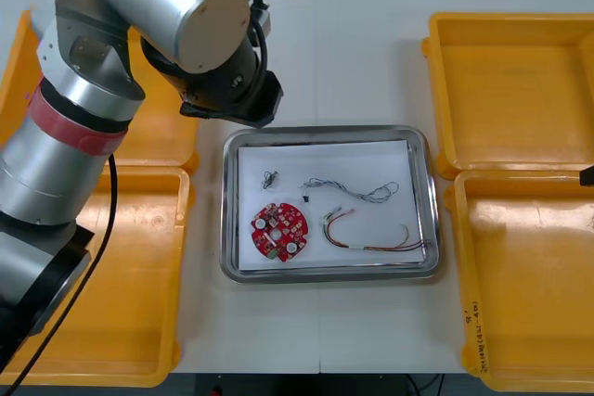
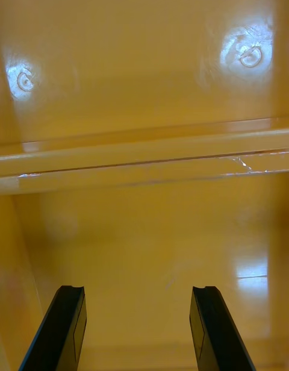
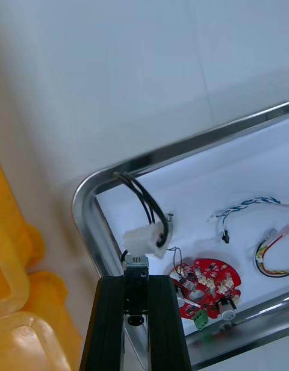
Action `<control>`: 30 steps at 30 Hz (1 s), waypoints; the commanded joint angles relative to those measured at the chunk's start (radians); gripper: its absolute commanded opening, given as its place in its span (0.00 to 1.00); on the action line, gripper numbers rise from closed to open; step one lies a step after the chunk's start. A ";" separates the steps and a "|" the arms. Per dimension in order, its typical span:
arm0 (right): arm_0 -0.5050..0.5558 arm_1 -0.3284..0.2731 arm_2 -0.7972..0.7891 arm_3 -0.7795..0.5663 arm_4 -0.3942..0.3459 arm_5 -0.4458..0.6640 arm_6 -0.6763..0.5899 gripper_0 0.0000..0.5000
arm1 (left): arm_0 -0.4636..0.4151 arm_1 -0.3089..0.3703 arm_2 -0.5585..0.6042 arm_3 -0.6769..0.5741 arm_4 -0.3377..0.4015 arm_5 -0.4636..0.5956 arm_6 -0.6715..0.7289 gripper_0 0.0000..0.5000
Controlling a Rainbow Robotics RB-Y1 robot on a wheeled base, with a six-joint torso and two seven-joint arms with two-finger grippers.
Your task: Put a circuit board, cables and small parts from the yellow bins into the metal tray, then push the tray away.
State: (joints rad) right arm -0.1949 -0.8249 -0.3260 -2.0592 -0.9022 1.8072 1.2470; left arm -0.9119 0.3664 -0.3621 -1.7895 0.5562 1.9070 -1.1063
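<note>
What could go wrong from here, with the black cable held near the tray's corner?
The left gripper holds the black cable close to the metal tray's corner rim; released here, it may hang over the rim or slip outside. The cable also hangs near the small metal part and could snag it. The right gripper is open over a yellow bin.

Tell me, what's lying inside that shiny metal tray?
A red circuit board, a blue and white cable, a red and yellow cable and a small metal part. The left fingers hold a black cable over the tray's corner, hiding the floor beneath.
</note>
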 commanded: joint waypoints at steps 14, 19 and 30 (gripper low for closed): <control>0.011 -0.043 -0.034 -0.029 -0.009 -0.002 0.000 1.00 | -0.001 -0.029 -0.232 0.056 0.044 -0.181 0.229 0.00; 0.011 -0.043 -0.034 -0.029 -0.009 -0.002 0.000 1.00 | -0.001 -0.029 -0.278 0.099 0.044 -0.221 0.230 0.00; 0.011 -0.043 -0.034 -0.030 -0.009 0.000 0.000 1.00 | -0.001 -0.029 -0.350 0.197 0.037 -0.324 0.230 0.00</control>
State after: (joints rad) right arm -0.1947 -0.8253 -0.3260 -2.0593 -0.9032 1.8074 1.2470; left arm -0.9118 0.3635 -0.6829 -1.5971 0.5919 1.6091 -0.9356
